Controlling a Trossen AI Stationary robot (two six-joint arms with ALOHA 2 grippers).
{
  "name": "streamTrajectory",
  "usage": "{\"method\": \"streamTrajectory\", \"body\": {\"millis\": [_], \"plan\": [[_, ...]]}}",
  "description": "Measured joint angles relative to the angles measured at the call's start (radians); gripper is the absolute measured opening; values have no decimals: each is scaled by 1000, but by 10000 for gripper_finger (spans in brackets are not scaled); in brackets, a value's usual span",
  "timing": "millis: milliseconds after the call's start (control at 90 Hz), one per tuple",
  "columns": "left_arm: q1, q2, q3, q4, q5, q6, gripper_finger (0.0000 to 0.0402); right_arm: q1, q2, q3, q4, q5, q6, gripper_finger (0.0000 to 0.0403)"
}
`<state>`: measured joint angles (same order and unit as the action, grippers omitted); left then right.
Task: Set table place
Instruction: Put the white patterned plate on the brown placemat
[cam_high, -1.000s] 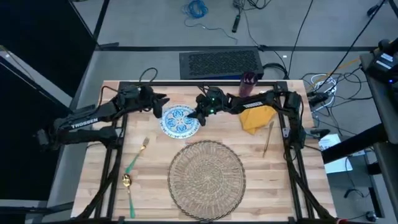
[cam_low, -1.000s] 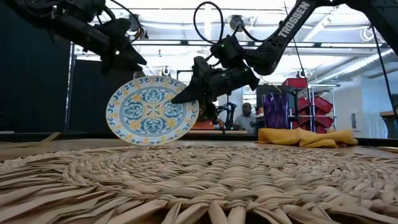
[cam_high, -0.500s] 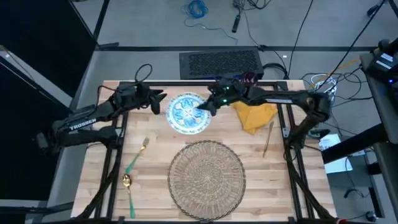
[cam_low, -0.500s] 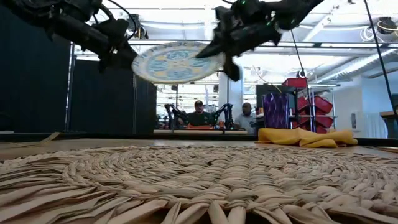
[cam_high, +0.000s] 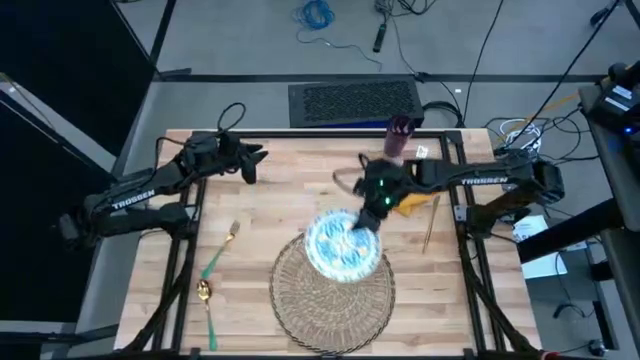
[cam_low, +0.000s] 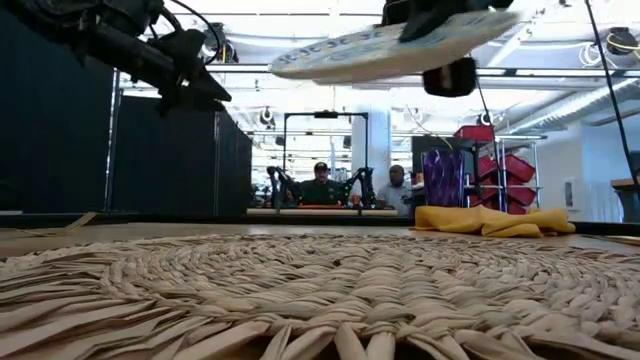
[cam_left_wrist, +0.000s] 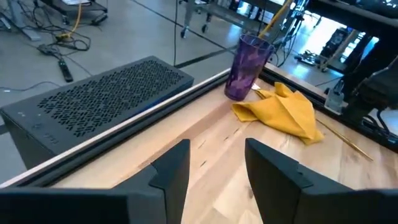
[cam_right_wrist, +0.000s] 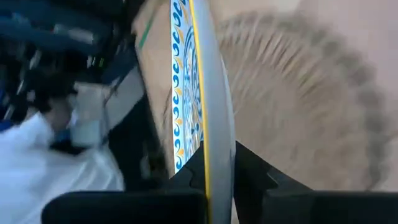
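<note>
Two arms work over the table (cam_high: 150, 300). Right gripper (cam_high: 372, 212) pinches the rim of the blue-green patterned plate (cam_high: 343, 245), held in the air above the wicker placemat's (cam_high: 333, 300) far edge. Left gripper (cam_high: 255, 160), fingers spread and empty, hovers near the table's far left.

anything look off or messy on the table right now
Nothing spilled or broken. The yellow napkin lies crumpled rather than folded near the purple cup, and the fork and spoon lie loose at the left, away from the placemat. The right gripper holds the plate in the air above the mat.
</note>
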<state>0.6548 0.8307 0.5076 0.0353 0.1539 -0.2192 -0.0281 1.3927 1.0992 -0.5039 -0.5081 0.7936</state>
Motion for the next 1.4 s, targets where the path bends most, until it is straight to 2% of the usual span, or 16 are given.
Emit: {"method": "streamTrajectory", "body": {"millis": [156, 344, 422, 544, 689, 856, 1078, 1400], "plan": [[0, 0, 0, 1, 12, 1, 137, 120, -1, -127, 143, -23, 138, 18], [0, 0, 0, 0, 19, 17, 137, 185, -1, -369, 667, 32, 360, 18], [0, 0, 0, 0, 28, 18, 137, 205, 0, -460, 803, 76, 440, 18], [0, 0, 0, 1, 33, 18, 137, 242, 1, -516, 845, 120, 492, 18], [0, 0, -1, 2, 33, 18, 137, 271, 46, -518, 912, 144, 497, 18], [0, 0, -1, 1, 33, 18, 137, 286, 175, -519, 1006, 161, 530, 18], [0, 0, -1, -2, 35, 18, 137, 283, 336, -515, 1287, 136, 569, 18], [0, 0, -1, -14, 47, 20, 137, 286, 397, -500, 1264, 118, 582, 18]]}}
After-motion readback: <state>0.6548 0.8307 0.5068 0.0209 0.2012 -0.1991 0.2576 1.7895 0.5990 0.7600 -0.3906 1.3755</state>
